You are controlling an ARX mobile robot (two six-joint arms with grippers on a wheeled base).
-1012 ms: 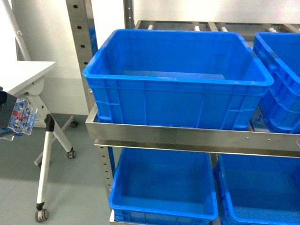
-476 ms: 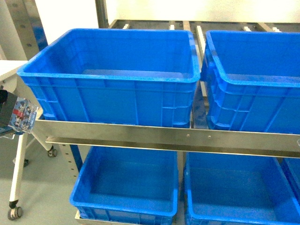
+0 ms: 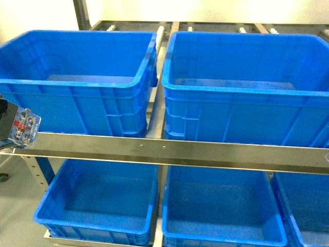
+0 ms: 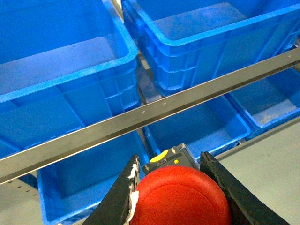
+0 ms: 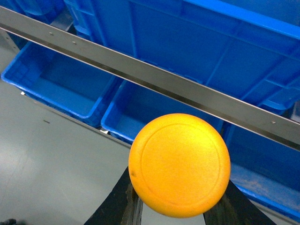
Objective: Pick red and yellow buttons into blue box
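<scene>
while the head camera faces a metal rack (image 3: 169, 150), two large blue boxes sit side by side on its upper level: the left blue box (image 3: 77, 87) and the right blue box (image 3: 247, 98), close together with a narrow gap between them. below the steel rail, more blue bins (image 3: 97, 198) rest on the lower level.

at the far left edge of the head view, the clear contact block (image 3: 23, 128) of a button shows in front of the rail, with a dark part of the left arm beside it.

from the left wrist camera, the left end effector (image 4: 176, 187) is clamped around the red button (image 4: 180, 197); its two black fingers (image 4: 123, 192) press against either side of the red cap, and a bit of yellow and grey shows just behind the cap. the button hangs in front of the rack, over the grey floor (image 4: 276, 164), outside every box.

from the right wrist camera, the right end effector (image 5: 180, 201) grips the yellow button (image 5: 179, 164), whose round cap fills the middle of the view and hides most of the black fingers (image 5: 117, 204) under it. this button also sits in front of the rail and lower bins, not inside any box.
</scene>
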